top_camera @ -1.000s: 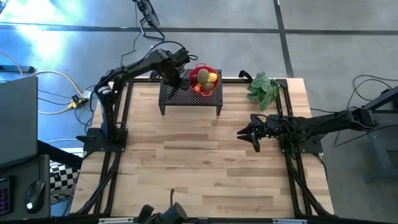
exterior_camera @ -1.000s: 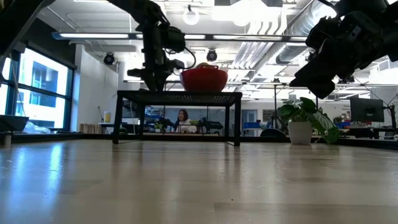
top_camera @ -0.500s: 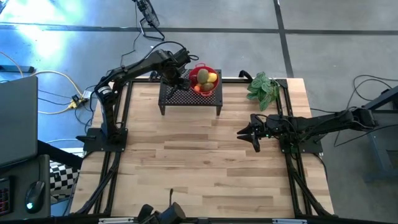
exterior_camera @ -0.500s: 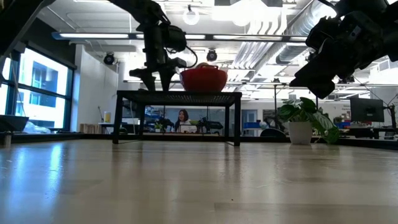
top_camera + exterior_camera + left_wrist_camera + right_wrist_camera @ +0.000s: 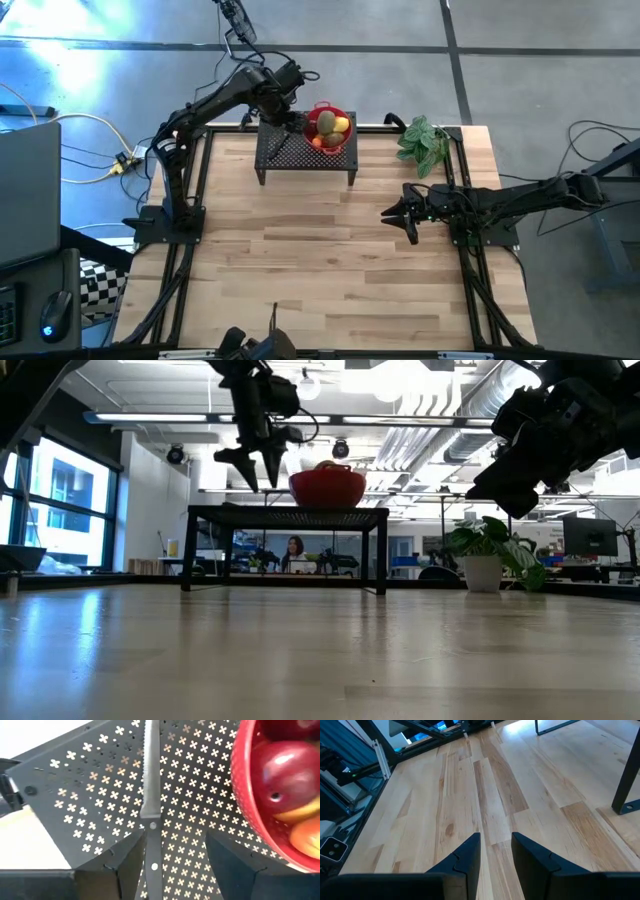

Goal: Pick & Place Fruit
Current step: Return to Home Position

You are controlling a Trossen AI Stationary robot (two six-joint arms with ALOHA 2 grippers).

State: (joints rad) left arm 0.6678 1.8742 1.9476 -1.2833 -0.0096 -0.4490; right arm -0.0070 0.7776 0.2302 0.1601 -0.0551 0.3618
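The fruit lies in a red bowl (image 5: pixel 349 135) on a black perforated stand (image 5: pixel 330 160) at the table's far edge: dark red pieces (image 5: pixel 290 770), a yellow one (image 5: pixel 341 124) and a brown-green one (image 5: pixel 326 122). A slim dark-handled knife (image 5: pixel 151 775) lies flat on the stand, left of the bowl. My left gripper (image 5: pixel 167 870) is open above the stand (image 5: pixel 258 480), its fingers on either side of the knife's handle and clear of it. My right gripper (image 5: pixel 392 214) hovers at the table's right middle, slightly open and empty.
A green leafy plant (image 5: pixel 423 143) stands at the far right corner, right of the stand. The stand rests on thin black legs (image 5: pixel 382 550). Bare wooden tabletop (image 5: pixel 485 795) spreads in front of my right gripper and toward the near edge.
My left gripper has risen from the stand's top to a little above it, beside the bowl. The knife stays lying on the stand. My right arm has kept still.
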